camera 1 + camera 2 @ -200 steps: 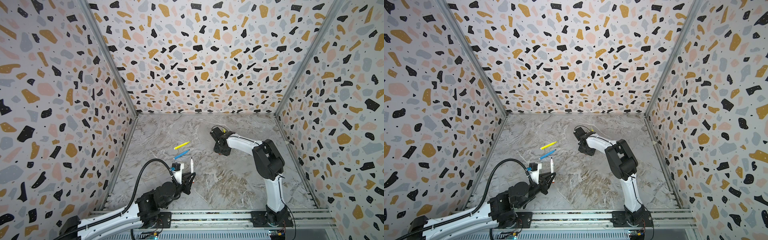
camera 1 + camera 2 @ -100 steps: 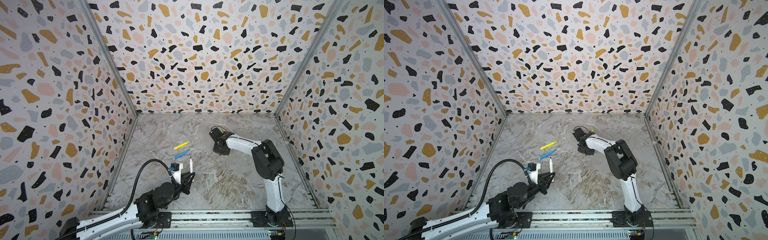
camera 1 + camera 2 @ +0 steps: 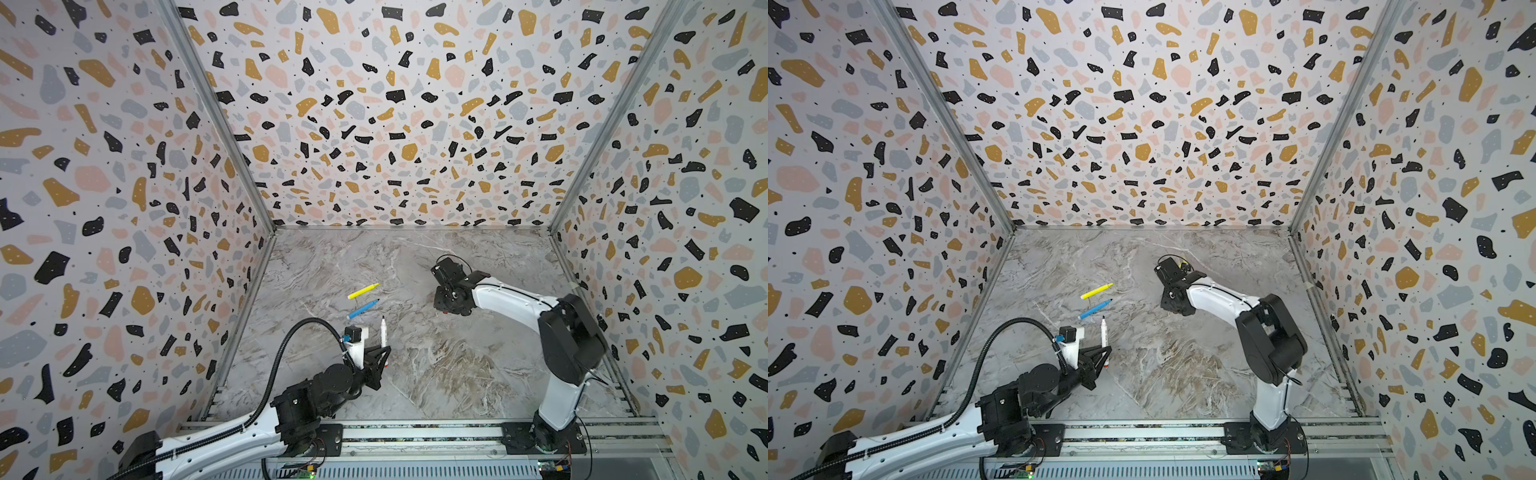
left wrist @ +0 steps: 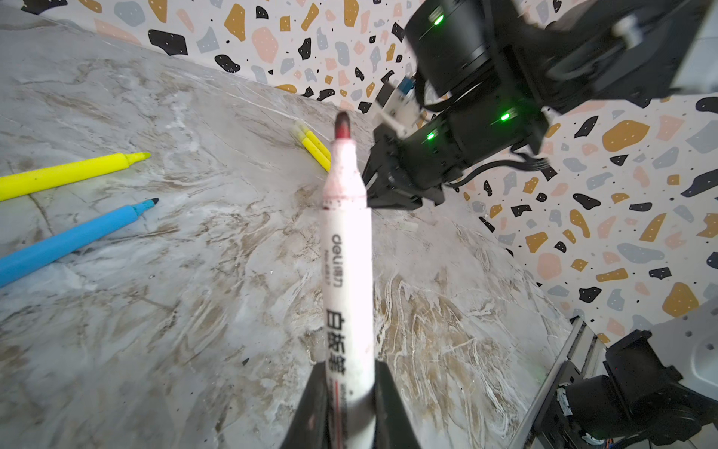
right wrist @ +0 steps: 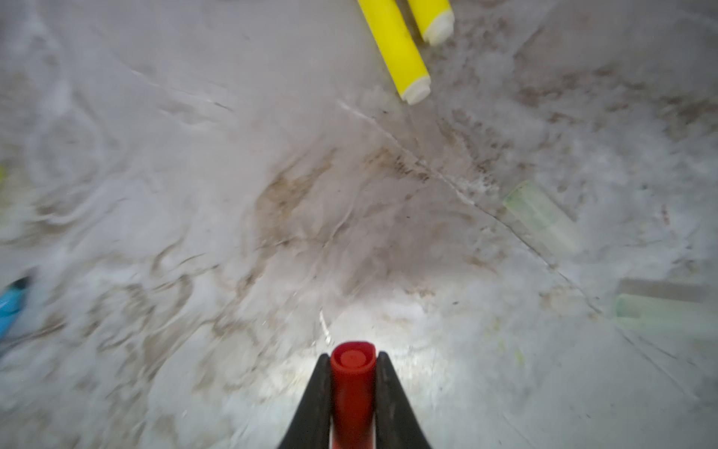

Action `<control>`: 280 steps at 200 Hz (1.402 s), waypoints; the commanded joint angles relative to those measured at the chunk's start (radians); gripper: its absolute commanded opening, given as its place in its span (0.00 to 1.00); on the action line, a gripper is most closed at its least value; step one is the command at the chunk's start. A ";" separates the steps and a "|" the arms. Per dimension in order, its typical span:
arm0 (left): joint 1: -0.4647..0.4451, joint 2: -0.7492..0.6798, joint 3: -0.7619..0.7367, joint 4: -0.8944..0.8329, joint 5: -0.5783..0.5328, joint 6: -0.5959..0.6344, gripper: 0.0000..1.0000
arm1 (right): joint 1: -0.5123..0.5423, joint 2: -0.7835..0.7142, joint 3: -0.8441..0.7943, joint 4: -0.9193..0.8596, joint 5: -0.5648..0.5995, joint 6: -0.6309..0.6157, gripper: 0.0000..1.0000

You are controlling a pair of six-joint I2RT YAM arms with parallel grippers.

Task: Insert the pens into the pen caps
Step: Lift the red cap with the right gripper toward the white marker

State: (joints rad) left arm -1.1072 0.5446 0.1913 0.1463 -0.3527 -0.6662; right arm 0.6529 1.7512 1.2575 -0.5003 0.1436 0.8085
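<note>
**While both pincers hold their halves, bring cap and nib onto one line**

Since the right pincer (image 5: 352,359) is clamped on the red cap (image 5: 352,392) and the left pincer (image 4: 351,369) is clamped on the tail of the white pen (image 4: 345,252), the step in hand looks like mating the two. Done well, it calls for the cap's open mouth to face the pen's dark red nib. The right wrist probably has to turn for that, though I cannot tell for sure which end of the cap faces outward. One half is best held steady while the other comes in slowly along the pen's axis. A slanted push could lever the cap round in its grip or shift the pen, which is held only at its tail. The lift should clear the pair of yellow pens (image 5: 392,50) and the pale caps (image 5: 540,217) lying near the red cap on the tabletop (image 3: 457,374).

The right pincer points down, low over the middle of the tabletop. Behind it the wrist bends sharply, and the right arm (image 3: 511,299) runs back in a raised arc to its base on the rail (image 3: 415,432). The left pincer points away from its base with the nib pointing up, near the blue pen (image 3: 363,309) and a single yellow pen (image 3: 363,291), both uncapped. The left arm (image 3: 232,440) lies low, coming from the near left corner. The two pincers stand well apart.
</note>
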 commanded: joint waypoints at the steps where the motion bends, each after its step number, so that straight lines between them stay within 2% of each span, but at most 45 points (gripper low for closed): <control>1: -0.002 0.037 0.010 0.084 0.030 0.006 0.00 | -0.001 -0.176 -0.055 0.111 -0.104 -0.110 0.07; 33: -0.004 0.124 0.005 0.213 0.102 0.011 0.01 | -0.036 -0.429 -0.257 0.352 -0.361 -0.237 0.06; 54: -0.008 0.161 0.001 0.305 0.145 0.012 0.01 | -0.064 -0.593 -0.414 0.536 -0.513 -0.266 0.06; 99: -0.033 0.241 0.028 0.388 0.173 0.031 0.02 | -0.106 -0.785 -0.549 0.646 -0.619 -0.316 0.02; 129: -0.087 0.335 0.055 0.465 0.165 0.033 0.03 | -0.113 -0.846 -0.611 0.768 -0.698 -0.276 0.01; 173: -0.172 0.453 0.067 0.606 0.124 0.006 0.02 | -0.113 -0.880 -0.756 1.156 -0.863 -0.095 0.01; 203: -0.180 0.474 0.090 0.629 0.112 0.009 0.03 | -0.113 -0.862 -0.821 1.311 -0.886 -0.002 0.01; 233: -0.180 0.487 0.119 0.634 0.107 0.019 0.02 | -0.097 -0.855 -0.899 1.473 -0.859 0.079 0.01; 280: -0.181 0.530 0.131 0.674 0.126 0.007 0.02 | -0.051 -0.828 -0.911 1.514 -0.793 0.075 0.01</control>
State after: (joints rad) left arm -1.2842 1.0595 0.3012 0.7372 -0.2226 -0.6579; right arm 0.5858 0.9161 0.3393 0.9146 -0.6819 0.8604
